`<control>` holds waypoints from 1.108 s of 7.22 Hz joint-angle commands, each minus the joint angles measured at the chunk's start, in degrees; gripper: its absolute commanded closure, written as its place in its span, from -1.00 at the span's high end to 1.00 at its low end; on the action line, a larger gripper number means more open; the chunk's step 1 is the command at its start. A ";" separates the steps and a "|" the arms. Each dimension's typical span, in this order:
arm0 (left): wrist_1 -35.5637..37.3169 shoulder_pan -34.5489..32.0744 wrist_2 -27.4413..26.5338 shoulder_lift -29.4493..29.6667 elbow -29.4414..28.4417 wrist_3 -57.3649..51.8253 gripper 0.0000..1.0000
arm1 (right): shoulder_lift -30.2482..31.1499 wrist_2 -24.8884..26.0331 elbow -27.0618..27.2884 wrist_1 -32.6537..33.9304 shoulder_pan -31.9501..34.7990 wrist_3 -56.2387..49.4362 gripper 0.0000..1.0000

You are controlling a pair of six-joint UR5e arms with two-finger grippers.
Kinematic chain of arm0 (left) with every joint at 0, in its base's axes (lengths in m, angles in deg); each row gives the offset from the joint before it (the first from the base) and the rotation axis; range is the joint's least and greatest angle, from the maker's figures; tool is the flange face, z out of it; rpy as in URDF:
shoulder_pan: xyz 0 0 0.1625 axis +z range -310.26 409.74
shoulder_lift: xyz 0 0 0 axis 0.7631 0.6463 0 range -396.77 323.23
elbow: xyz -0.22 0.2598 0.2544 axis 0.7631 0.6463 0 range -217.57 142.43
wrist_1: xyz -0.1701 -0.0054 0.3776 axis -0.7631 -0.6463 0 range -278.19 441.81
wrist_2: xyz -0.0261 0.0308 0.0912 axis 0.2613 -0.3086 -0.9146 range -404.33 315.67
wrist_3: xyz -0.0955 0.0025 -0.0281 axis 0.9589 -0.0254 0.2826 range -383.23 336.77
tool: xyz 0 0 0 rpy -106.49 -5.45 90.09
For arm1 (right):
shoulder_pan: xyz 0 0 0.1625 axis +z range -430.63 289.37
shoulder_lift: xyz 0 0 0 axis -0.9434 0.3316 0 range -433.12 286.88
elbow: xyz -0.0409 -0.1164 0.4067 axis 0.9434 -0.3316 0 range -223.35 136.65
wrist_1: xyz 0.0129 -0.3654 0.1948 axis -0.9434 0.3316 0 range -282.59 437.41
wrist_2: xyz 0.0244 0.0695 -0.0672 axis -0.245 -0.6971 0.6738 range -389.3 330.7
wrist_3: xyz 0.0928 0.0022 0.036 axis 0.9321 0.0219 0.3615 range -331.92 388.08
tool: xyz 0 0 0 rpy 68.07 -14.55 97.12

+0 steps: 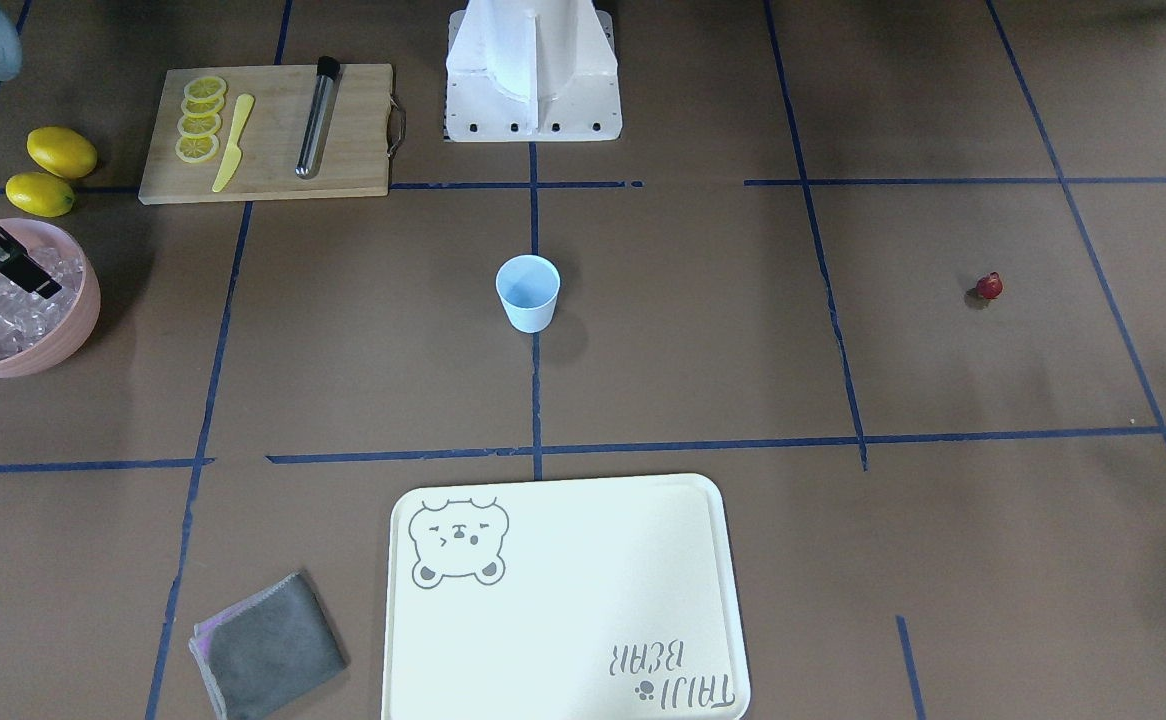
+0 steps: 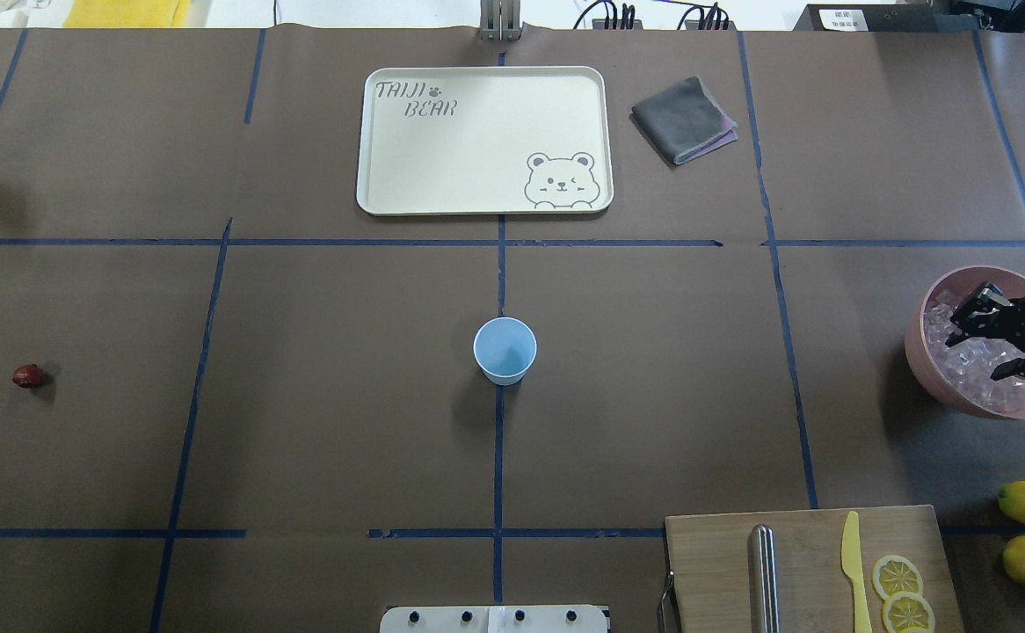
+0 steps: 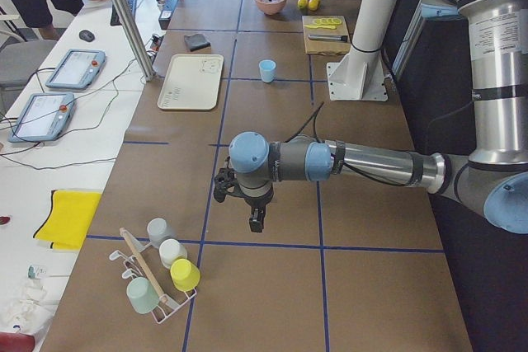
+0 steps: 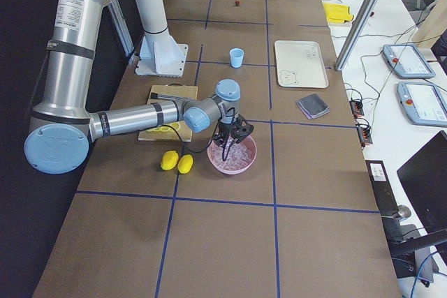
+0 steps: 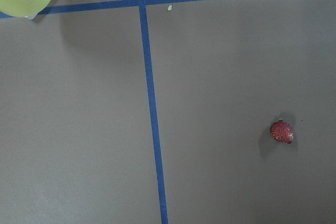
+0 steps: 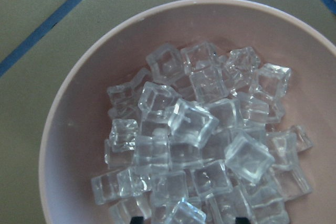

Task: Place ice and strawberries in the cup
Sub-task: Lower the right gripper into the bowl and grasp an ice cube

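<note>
Nothing's done yet afaict: cup [image 2: 505, 350] is seen empty, mid-table. In the overhead view, ice [image 6: 194, 145] is piled in the pink bowl [image 2: 921, 360] at 3 o'clock from cup, and berry [image 2: 27, 376] is found at 9, well apart. R gripper [image 2: 992, 338] is held over the ice, jaws spread wide, nothing gripped. L gripper [image 3: 256, 224]: open vs closed can't be told. Ice = clear glassy cubes; cup = smooth tapered plastic; berry is tiny, red, pitted.

"TAIJI BEAR" lettering on the cream tray [image 2: 407, 176] beside a bear drawing.
</note>
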 commanded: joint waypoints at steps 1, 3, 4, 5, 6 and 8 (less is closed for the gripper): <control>0.00 -0.08 0.00 -0.08 0.31 0.07 1.00 | 0.06 0.08 -0.10 0.00 0.00 0.07 -0.14; 0.00 -0.08 0.00 -0.08 0.31 0.07 1.00 | 0.15 -0.01 0.07 0.00 0.08 -0.02 -0.79; 0.00 -0.08 0.00 -0.08 0.31 0.07 1.00 | 0.06 -0.01 0.25 0.00 0.08 -0.02 -0.97; 0.00 -0.08 0.00 -0.08 0.31 0.07 1.00 | -0.03 -0.18 1.12 0.09 0.17 -0.02 -1.00; 0.00 -0.08 0.00 -0.08 0.31 0.07 1.00 | 0.32 -0.80 4.44 0.87 0.43 0.15 -1.00; 0.00 -0.08 0.00 -0.08 0.31 0.07 1.00 | -1.85 -1.07 11.73 7.51 1.32 0.77 -1.00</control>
